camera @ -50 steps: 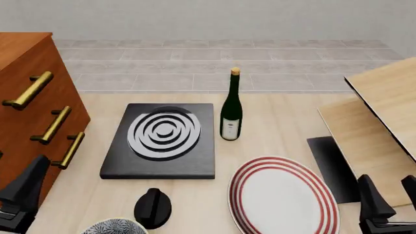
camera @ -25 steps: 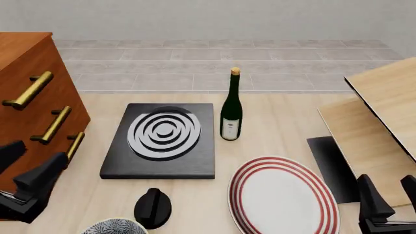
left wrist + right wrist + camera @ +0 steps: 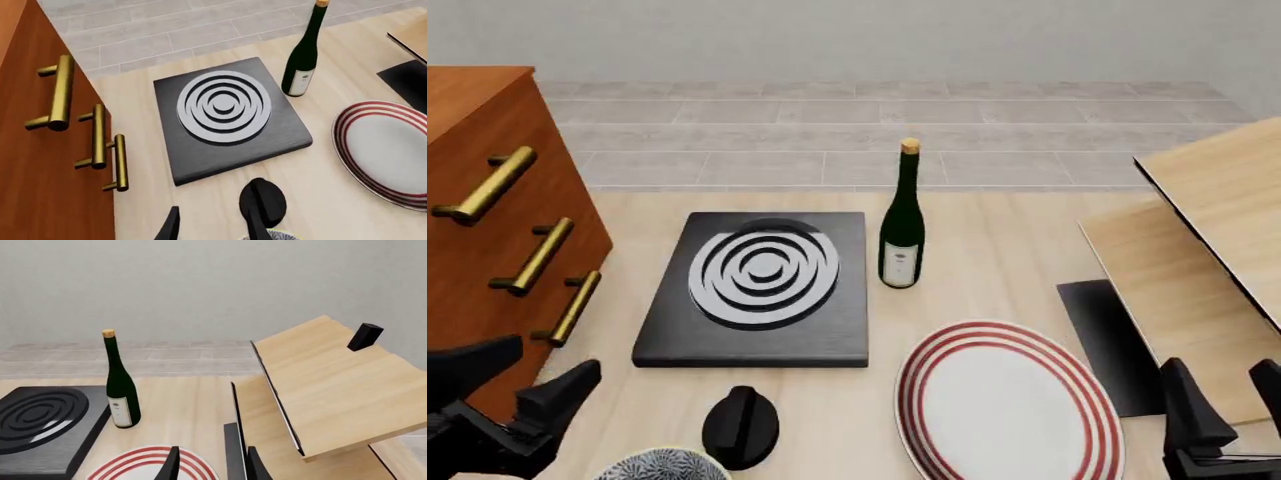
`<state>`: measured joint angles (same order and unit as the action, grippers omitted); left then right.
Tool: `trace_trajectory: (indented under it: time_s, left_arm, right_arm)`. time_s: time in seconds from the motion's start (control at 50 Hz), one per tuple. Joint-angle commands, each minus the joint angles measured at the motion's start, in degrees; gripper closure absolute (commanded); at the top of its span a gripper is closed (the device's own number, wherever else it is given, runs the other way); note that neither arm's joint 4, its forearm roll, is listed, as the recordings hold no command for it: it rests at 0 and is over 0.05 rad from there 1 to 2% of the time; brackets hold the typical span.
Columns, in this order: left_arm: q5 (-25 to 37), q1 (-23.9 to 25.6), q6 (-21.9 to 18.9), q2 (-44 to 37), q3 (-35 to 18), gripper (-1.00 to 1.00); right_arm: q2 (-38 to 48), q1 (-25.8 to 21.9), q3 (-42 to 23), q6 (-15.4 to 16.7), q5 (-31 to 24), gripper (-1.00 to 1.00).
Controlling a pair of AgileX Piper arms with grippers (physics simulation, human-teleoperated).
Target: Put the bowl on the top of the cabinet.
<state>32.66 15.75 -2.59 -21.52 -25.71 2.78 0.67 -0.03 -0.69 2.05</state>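
Left pincer (image 3: 510, 385) hovered spread apart, near the bowl (image 3: 662, 465) sitting low at the worktop's (image 3: 1001, 270) near edge. Right pincer (image 3: 1228, 395) parked, looked parted too. Best bet: drop over the rim, dodging the black knob (image 3: 741, 425), then lift toward the cabinet (image 3: 481, 200).

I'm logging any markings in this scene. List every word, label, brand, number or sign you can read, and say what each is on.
Bottle label: a pale label on the dark green wine bottle, with faint marks too small and blurred to read in any view.
No readable text elsewhere: none on the cabinet, the stove plate, the red-ringed plate or the bowl.
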Motion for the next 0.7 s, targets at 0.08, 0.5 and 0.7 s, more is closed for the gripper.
trace_trajectory:
  time_s: [0.08, 0.5, 0.7]
  left_arm:
    - [0.4, 1.8, 2.8, -0.8, 6.6, -1.0]
    - [3.9, 2.8, 6.7, 2.5, 11.8, -1.0]
    - [5.1, 3.0, 8.2, 3.5, 13.3, -1.0]
  right_arm:
    - [-0.7, 0.0, 0.0, 0.2, -0.7, -1.0]
    - [-0.7, 0.1, 0.0, -0.1, -0.6, -1.0]
    - [-1.1, 0.1, 0.0, 0.1, -0.9, -1.0]
